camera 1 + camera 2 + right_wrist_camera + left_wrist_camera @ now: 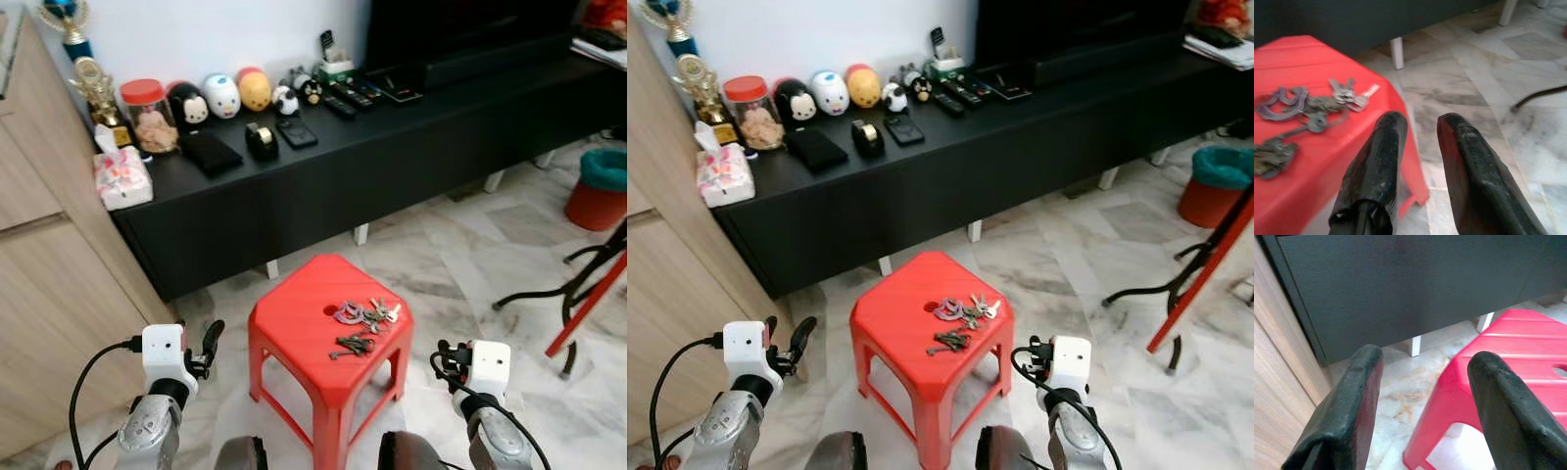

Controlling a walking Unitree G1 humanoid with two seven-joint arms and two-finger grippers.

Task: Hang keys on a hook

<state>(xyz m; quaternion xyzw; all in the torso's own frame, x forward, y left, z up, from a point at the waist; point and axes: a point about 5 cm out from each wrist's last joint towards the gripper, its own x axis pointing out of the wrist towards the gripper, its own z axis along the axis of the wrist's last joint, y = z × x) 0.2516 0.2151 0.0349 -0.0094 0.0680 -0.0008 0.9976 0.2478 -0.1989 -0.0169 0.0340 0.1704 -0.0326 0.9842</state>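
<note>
Two bunches of keys lie on top of a red plastic stool [294,323]. The lighter bunch [364,314] has a purple ring; a darker bunch [351,345] lies just nearer me. My left gripper [789,338] hovers low to the left of the stool, open and holding nothing, and in its wrist view the stool's corner [1528,347] sits beyond the fingers. My right gripper [449,354] hangs off the stool's right side, fingers slightly apart with nothing between them. In the right wrist view the keys [1317,105] lie beside the gripper [1422,127].
A long black low cabinet [392,147] runs behind the stool, carrying figurines, a jar [149,116], remotes and a tissue pack. A wooden cupboard [49,274] stands at my left. At the right are a green-and-red bin [600,191] and a red-and-black metal frame [588,294] on the marble floor.
</note>
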